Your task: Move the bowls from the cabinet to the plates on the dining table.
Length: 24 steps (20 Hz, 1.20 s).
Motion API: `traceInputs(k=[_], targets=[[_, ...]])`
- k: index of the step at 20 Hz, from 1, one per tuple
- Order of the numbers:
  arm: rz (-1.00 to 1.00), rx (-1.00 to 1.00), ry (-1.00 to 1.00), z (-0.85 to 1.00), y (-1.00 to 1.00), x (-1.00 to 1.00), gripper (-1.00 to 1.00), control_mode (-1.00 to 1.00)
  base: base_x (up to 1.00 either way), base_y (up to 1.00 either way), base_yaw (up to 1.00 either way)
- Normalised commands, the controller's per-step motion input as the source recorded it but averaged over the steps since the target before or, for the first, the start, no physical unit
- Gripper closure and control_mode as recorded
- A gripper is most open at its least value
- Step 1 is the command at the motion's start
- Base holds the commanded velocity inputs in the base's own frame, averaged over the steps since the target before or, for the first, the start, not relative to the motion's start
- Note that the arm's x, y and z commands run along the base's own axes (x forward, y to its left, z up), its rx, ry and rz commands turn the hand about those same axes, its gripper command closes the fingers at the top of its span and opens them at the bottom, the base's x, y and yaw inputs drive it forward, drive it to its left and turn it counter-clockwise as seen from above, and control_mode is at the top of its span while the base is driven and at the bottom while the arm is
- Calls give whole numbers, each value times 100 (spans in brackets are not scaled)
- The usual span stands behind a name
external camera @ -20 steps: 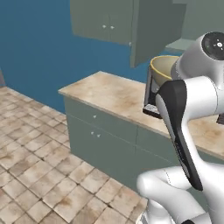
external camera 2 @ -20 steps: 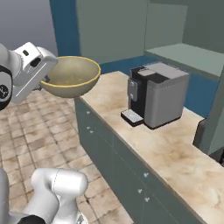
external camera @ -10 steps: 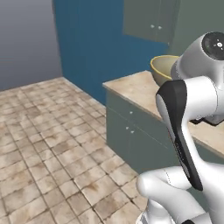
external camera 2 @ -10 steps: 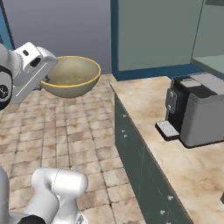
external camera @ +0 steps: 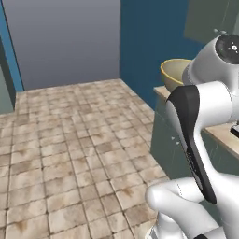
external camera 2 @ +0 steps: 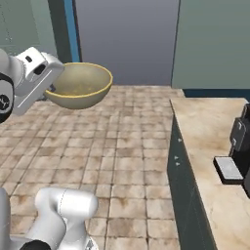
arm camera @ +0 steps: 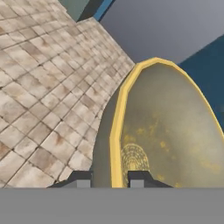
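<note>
Open tiled floor [external camera 2: 122, 146] ahead, marble worktop [external camera 2: 215, 161] and coffee machine [external camera 2: 241, 146] blocking right side

Beige-brown stone tile floor [external camera: 70, 154] spread wide, plain grey wall [external camera 2: 127, 39] behind. Marble worktop [external camera 2: 210, 146] at right edge — dark coffee machine [external camera 2: 239, 146] standing on it, partly cropped.

We hold our white arm raised and folded, the elbow link with its dark joint cover standing upright in the left base view and the wrist reaching forward at about shoulder height. Our end effector [arm camera: 111, 177] is nearly closed, its two dark fingertips [arm camera: 81, 176] pinching the rim of the pale yellowish-olive bowl [external camera 2: 80, 85], one tip outside the wall and one inside. In the right base view the white hand block sits tilted, pointing obliquely down to the right, with the bowl carried upright and held out in the air.
</note>
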Motion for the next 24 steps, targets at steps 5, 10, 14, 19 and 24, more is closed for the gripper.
traceInputs(k=[5, 10, 14, 19, 24], targets=[[0, 0, 0, 0, 0, 0, 100, 100, 10, 4, 46], [0, 0, 0, 0, 0, 0, 100, 100, 14, 6, 44], [0, 0, 0, 0, 0, 0, 100, 100, 16, 8, 42], [0, 0, 0, 0, 0, 0, 100, 100, 12, 13, 31], [0, 0, 0, 0, 0, 0, 100, 100, 59, -2, 21]])
